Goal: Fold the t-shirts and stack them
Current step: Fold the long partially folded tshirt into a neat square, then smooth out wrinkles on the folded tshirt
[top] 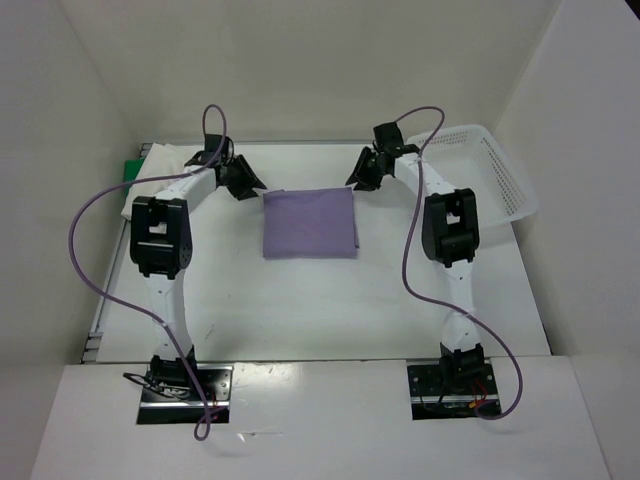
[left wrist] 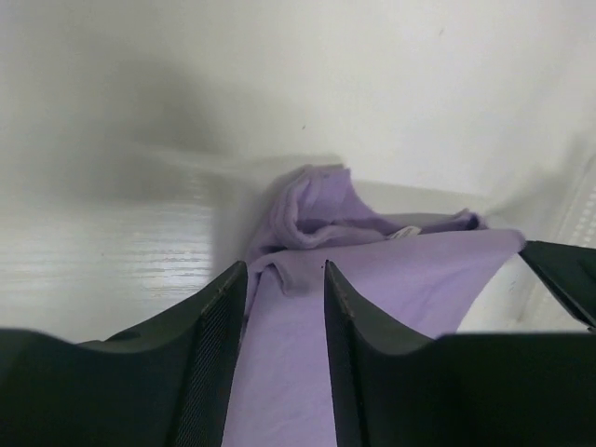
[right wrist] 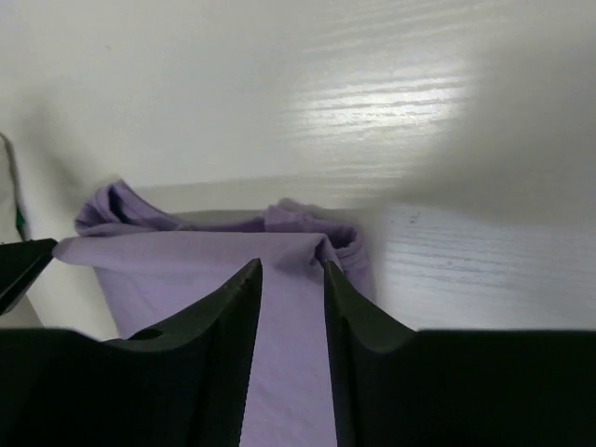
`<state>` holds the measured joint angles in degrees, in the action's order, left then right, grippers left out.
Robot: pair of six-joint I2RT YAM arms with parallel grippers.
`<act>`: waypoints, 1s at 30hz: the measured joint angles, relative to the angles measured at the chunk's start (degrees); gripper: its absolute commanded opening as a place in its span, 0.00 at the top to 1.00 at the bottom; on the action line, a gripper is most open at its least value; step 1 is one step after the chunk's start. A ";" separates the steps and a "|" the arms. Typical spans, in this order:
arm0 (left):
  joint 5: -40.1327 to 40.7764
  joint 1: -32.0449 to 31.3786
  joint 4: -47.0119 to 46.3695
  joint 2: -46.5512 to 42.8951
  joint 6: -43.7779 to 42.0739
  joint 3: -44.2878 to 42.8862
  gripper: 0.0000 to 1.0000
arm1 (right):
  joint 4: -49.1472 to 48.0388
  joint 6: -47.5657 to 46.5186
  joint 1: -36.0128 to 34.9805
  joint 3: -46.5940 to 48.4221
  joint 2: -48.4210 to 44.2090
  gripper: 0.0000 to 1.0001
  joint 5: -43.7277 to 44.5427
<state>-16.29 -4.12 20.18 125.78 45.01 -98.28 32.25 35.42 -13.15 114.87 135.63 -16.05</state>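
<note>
We read no text, label, brand, number or sign on any surface in the three views at this moment.

You see only a sliver of the green shirt (top: 131,169) behind the left arm; the white basket (top: 490,180) is partly hidden too.

Open table (top: 300,310) lies near the purple shirt (top: 309,223); the mesh basket (top: 490,170) crowds the far right

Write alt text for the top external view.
Two robot arms reach over a white table, their fingers at the far corners of a folded purple shirt. A white basket sits far right; green cloth peeks out far left.
</note>
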 measured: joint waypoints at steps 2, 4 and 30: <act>-0.04 0.48 -1.57 -1.46 0.35 0.72 0.56 | -0.09 -0.13 0.07 0.55 -0.87 0.57 0.31; -0.11 0.72 -4.11 -5.25 0.68 4.42 0.57 | -0.98 -0.31 -0.20 -3.17 -4.28 0.64 0.63; -7.39 -8.17 -13.25 -37.09 4.55 57.18 0.45 | -13.73 2.45 -7.34 -46.71 -24.15 0.79 -7.26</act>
<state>-23.68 -12.29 6.94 88.68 49.56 -41.10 18.52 37.87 -20.49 68.16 111.48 -23.31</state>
